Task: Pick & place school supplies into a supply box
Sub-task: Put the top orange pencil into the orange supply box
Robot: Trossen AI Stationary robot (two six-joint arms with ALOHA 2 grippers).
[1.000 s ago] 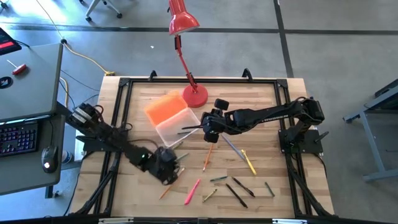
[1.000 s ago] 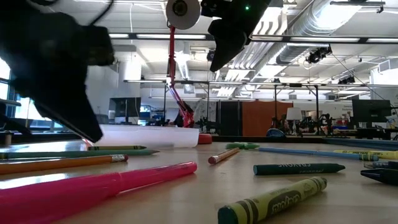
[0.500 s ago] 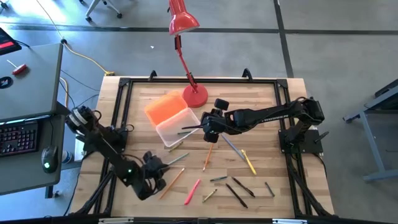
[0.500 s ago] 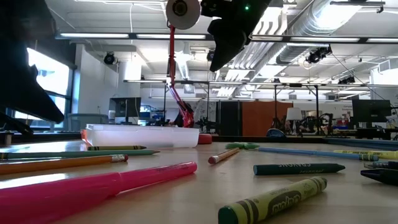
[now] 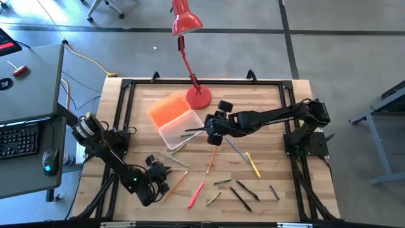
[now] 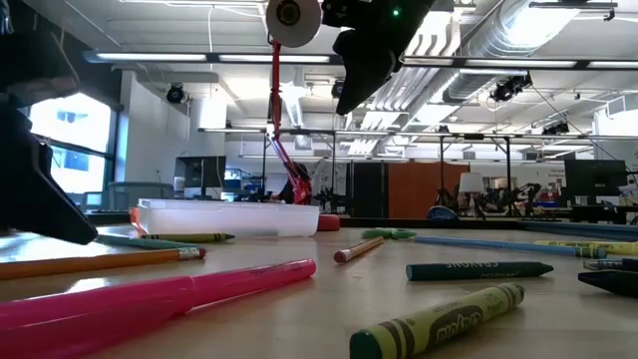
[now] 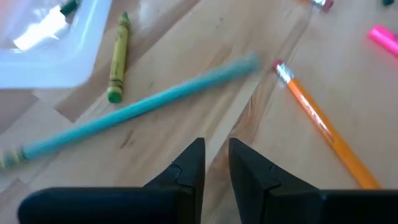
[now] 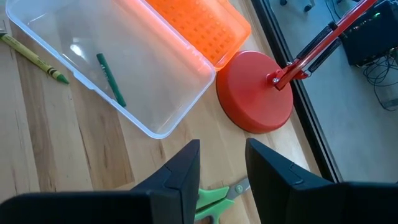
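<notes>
Pens, pencils, crayons and markers lie scattered over the front half of the desk (image 5: 266, 95), and only a green crayon (image 8: 111, 79) sits inside the clear supply box (image 5: 179, 128), which rests near the middle with its orange lid (image 5: 168, 107) open beside the red lamp's base (image 5: 199, 97).

Down at the front left, the left claw (image 5: 159, 177) hangs low with its fingers drawn narrow and nothing between them. Just ahead of it lie a teal pencil (image 7: 137, 109) and an orange pencil (image 7: 320, 121). The right claw (image 5: 211, 132) hovers just beside the box, fingers spread fairly wide and empty, with green-handled scissors (image 8: 214, 198) right under it.

The trouble I'd expect is at the left. With fingers that close together, the claw could come down on top of a pencil and roll it away. The two pencils also sit near each other, so a sloppy approach might nudge both. On the right, a careless drop could knock the box wall or catch the lamp base.

As for writing, the crayon wrappers in the low view carry printed names, but I can't read them for certain.
</notes>
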